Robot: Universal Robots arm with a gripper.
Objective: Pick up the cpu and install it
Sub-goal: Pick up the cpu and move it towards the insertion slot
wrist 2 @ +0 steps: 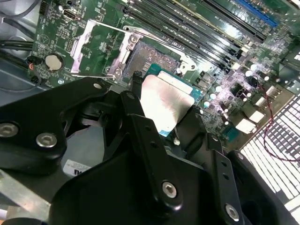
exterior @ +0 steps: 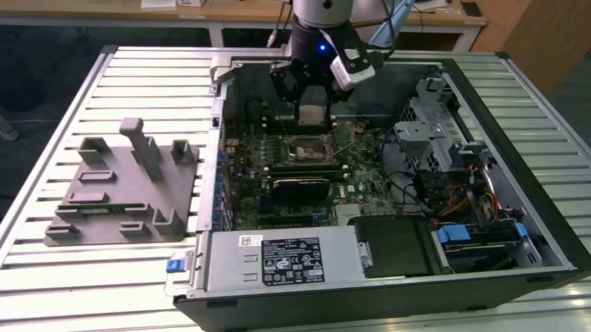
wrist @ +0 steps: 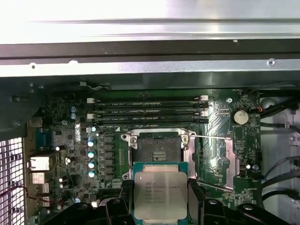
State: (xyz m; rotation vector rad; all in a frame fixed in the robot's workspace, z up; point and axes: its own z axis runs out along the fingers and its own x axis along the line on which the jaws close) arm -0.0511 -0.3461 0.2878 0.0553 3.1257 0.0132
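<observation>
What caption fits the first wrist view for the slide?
Gripper holding the cpu by its edges above the motherboard, with the open socket in sight beyond it.

Silver arm (exterior: pixel 325 10), black wrist (exterior: pixel 309 38) with blue light (exterior: pixel 320 48), black gripper (exterior: pixel 312 105) linkages, silver screws (wrist 2: pixel 169 189)

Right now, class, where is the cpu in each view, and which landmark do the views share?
Exterior view: cpu held in the hand, above the motherboard.
Second wrist view: cpu between the hand's fingers.
First wrist view: cpu just short of the open socket.
Shared landmark: that open socket.
</observation>
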